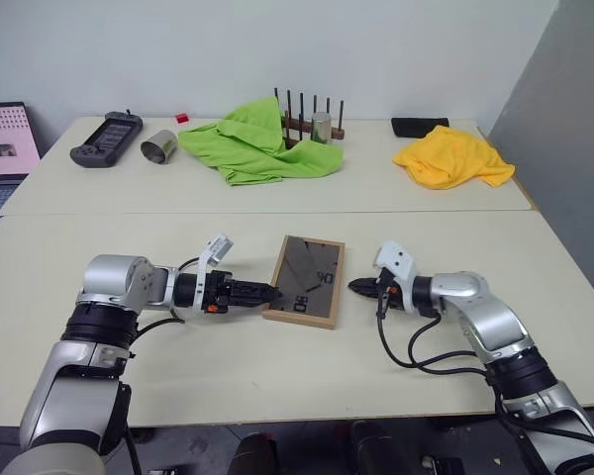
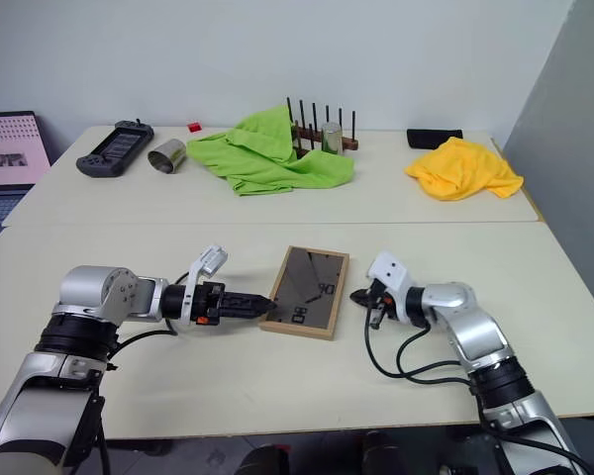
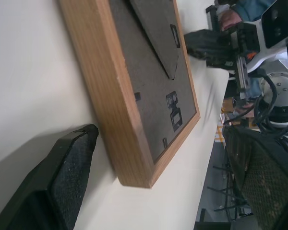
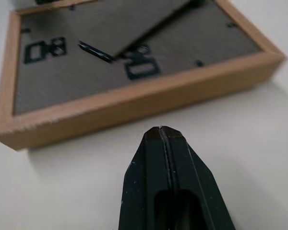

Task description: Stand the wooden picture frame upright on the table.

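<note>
The frame [image 1: 306, 280] lies flat on the tabletop [image 1: 228, 366], back panel up, between the two pincers. The dark grey back shows its clips and the fold-out stand, which lies against the panel. The left pincer [image 1: 267, 293] points toward the frame's left edge, level with the near corner; its fingers [image 3: 62, 182] are spread apart, with the frame's edge just beside one finger and nothing gripped. The right pincer [image 1: 361, 288] points at the frame's right edge from just beside it, apart from the wood; its fingers [image 4: 170, 187] are pressed together and hold nothing. On the far tabletop lie a green cloth [image 1: 257, 143], a yellow cloth [image 1: 450, 156], a metal can [image 1: 159, 146] and a dark controller [image 1: 107, 139].
</note>
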`<state>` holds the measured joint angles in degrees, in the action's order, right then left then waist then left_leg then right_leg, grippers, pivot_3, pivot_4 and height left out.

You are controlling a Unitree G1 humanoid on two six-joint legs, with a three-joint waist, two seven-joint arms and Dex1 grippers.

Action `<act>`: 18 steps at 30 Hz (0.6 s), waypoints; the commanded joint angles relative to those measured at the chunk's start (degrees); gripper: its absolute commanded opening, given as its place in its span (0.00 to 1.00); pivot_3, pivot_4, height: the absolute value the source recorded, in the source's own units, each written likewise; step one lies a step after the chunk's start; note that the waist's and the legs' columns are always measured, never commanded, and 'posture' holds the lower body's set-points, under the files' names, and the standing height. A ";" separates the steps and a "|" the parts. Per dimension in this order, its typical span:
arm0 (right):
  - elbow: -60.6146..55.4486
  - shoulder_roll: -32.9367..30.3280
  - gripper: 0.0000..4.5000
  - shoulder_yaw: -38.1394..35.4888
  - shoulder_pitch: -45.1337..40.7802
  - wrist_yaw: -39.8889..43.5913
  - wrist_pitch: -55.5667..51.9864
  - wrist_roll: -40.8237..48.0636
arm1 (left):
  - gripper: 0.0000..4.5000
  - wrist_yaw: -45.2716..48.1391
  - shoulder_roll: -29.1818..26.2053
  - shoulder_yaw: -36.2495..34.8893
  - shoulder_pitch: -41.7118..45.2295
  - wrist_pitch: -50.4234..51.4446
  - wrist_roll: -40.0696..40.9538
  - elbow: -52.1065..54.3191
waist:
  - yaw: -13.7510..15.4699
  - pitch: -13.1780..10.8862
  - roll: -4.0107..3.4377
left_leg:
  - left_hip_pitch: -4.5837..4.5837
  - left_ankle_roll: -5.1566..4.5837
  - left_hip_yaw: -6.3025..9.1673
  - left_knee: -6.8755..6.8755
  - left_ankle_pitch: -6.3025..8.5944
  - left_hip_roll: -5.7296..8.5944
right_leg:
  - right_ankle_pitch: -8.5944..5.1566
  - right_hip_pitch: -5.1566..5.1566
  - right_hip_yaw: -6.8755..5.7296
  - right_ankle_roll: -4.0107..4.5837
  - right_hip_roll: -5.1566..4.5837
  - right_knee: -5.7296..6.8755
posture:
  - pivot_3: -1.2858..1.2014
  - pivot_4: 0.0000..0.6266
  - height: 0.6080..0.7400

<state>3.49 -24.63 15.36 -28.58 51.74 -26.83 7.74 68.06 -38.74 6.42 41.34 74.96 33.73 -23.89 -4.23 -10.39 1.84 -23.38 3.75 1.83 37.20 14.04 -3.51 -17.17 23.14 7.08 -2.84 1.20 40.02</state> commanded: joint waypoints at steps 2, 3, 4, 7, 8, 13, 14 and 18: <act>-1.68 2.09 0.00 1.00 -1.91 -0.97 -0.17 -0.12 | 0.99 -0.50 2.52 2.36 -0.49 -0.77 -0.50 0.59 | 0.39 0.01 -0.01 | 0.00 0.00 0.00 0.00 0.00 0.02 | 0.00 -0.01 0.00 0.00 -0.03 0.00 | 0.52 0.24 1.00; -1.43 2.64 0.00 1.17 -2.29 -1.20 -0.20 -0.15 | 0.99 -0.52 2.98 2.37 -0.74 -1.01 -0.41 0.97 | 0.49 0.01 -0.01 | 0.00 0.00 0.00 0.01 0.00 0.02 | 0.00 -0.01 0.00 0.00 -0.04 0.00 | 0.52 0.24 1.00; -1.26 3.01 0.00 1.28 -2.53 -1.36 -0.24 -0.17 | 0.99 -0.53 3.30 2.35 -0.89 -1.15 -0.33 1.18 | 0.61 0.01 -0.01 | 0.00 0.00 0.00 0.01 0.00 0.02 | 0.00 0.00 0.00 0.00 -0.04 -0.01 | 0.52 0.24 1.00; -0.76 3.54 0.00 1.47 -3.12 -1.52 -0.14 -0.38 | 0.99 -0.60 4.02 1.61 -0.95 -1.12 0.32 1.73 | 1.09 0.01 -0.01 | 0.00 0.00 0.00 0.01 0.00 0.03 | 0.00 -0.01 0.00 0.00 -0.04 -0.01 | 0.52 0.24 1.00; -0.64 3.62 0.00 1.53 -3.24 -1.57 -0.08 -0.41 | 0.99 -0.55 4.13 1.53 -1.03 -1.19 0.43 2.07 | 1.20 0.01 -0.01 | 0.00 0.00 0.00 0.01 0.00 0.03 | 0.00 -0.01 -0.02 0.00 -0.05 -0.01 | 0.52 0.24 1.00; -0.24 3.69 0.00 1.73 -3.08 -1.56 0.40 -0.48 | 0.89 -0.63 4.88 -0.60 -1.46 -1.85 1.43 2.91 | 1.30 0.01 -0.01 | -0.01 0.01 0.00 0.01 0.00 0.04 | 0.00 -0.01 -0.02 0.00 -0.07 -0.03 | 0.52 0.24 1.00; -0.23 3.54 0.00 1.69 -2.86 -1.54 0.48 -0.50 | 0.85 -0.51 4.77 -0.89 -1.68 -1.80 1.65 3.25 | 1.25 0.01 -0.01 | -0.01 0.01 0.00 0.00 0.00 0.03 | 0.00 0.00 -0.02 0.00 -0.07 -0.03 | 0.52 0.24 1.00; -0.38 2.64 0.00 1.30 -1.96 -1.28 0.75 -0.62 | 0.66 -0.95 4.59 -1.94 -2.59 -1.14 2.37 4.12 | 0.97 0.01 -0.01 | -0.01 0.00 0.00 -0.01 0.00 0.02 | 0.00 0.01 -0.02 0.00 -0.05 -0.02 | 0.52 0.24 1.00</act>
<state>4.21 -21.40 17.06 -30.71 50.05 -27.21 7.02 66.94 -34.13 6.16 39.18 73.35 34.29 -21.98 -3.26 -10.39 1.82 -23.39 3.75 1.84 37.20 14.04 -3.48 -17.17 23.16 7.06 -2.83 1.14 40.00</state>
